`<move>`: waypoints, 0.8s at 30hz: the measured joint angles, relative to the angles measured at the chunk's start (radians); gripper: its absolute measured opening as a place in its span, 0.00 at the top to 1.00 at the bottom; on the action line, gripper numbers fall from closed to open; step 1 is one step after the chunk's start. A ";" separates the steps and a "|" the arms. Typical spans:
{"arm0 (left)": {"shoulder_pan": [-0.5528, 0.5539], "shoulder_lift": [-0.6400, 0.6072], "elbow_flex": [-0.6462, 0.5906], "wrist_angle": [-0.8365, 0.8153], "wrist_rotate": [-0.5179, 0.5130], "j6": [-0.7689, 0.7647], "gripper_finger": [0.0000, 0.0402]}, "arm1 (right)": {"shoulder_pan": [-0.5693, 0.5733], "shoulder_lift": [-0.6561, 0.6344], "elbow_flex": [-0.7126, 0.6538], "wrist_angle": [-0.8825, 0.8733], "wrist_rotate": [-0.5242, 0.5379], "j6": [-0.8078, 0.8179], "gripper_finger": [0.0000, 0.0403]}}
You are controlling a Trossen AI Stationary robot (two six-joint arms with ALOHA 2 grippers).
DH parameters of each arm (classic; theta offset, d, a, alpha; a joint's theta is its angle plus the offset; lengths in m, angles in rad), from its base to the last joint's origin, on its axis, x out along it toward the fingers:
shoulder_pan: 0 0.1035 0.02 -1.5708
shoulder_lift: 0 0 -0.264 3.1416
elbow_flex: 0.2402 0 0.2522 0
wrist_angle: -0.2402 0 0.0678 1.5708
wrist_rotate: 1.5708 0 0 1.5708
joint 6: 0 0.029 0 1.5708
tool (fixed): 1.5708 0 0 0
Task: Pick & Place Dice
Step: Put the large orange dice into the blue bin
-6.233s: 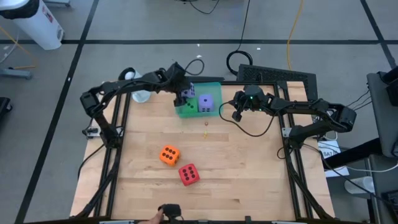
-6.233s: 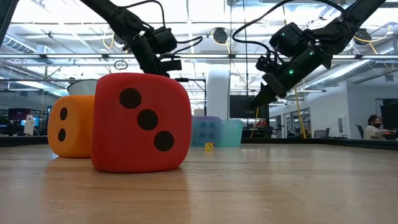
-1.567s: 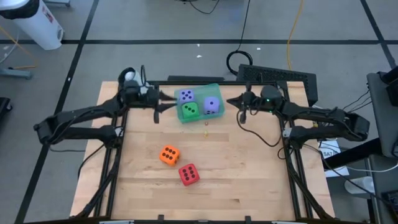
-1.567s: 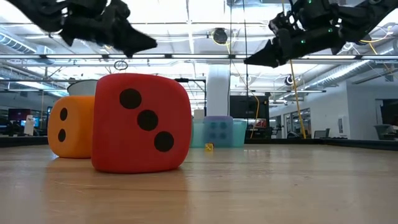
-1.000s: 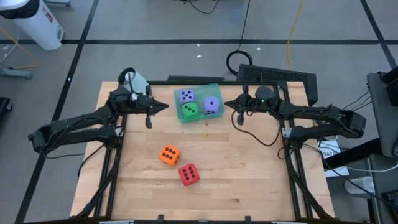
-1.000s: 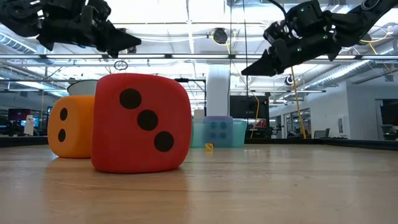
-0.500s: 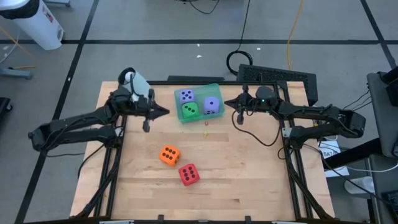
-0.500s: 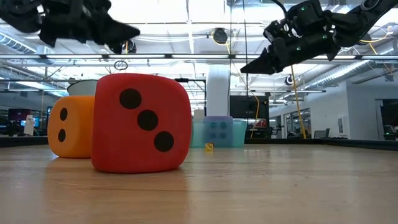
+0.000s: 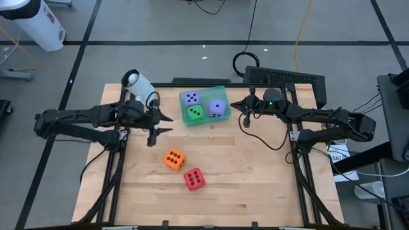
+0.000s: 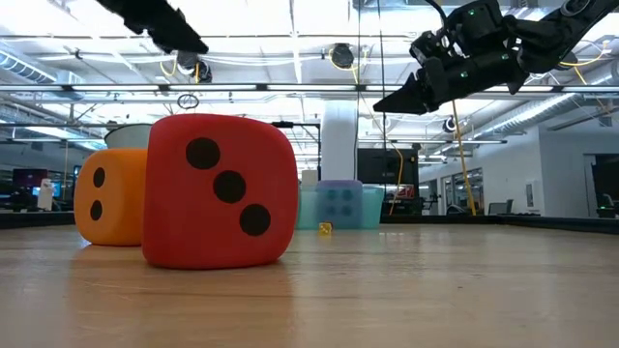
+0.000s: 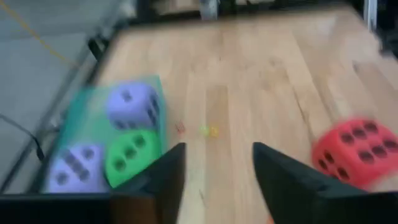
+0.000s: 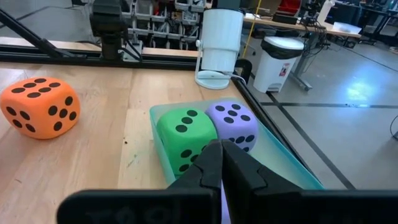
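Note:
A teal tray (image 9: 222,93) at the table's far middle holds two purple dice (image 9: 191,98) (image 9: 218,108) and a green die (image 9: 195,114). An orange die (image 9: 174,159) and a red die (image 9: 194,179) rest on the wood nearer the front. My left gripper (image 9: 165,123) hovers open and empty left of the tray; its wrist view (image 11: 217,168) shows the tray and the red die (image 11: 354,152) beyond the fingers. My right gripper (image 9: 234,106) hovers shut and empty right of the tray, pointing at the nearer purple die.
A white cylinder (image 9: 137,82) stands at the far left corner. A tiny yellow object (image 9: 211,135) lies on the wood just in front of the tray. Dark frame rails run along the table's left and right sides. Bare wood lies right of the red die.
My left gripper has gone a little toward the table's near edge and has risen in the low view, now only about half open. The tray and the dice in it have shifted slightly.

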 joint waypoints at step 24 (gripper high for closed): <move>-0.233 0.294 0.013 -0.040 0.040 -0.051 0.01 | 0.000 0.000 0.000 -0.018 -0.001 0.000 1.00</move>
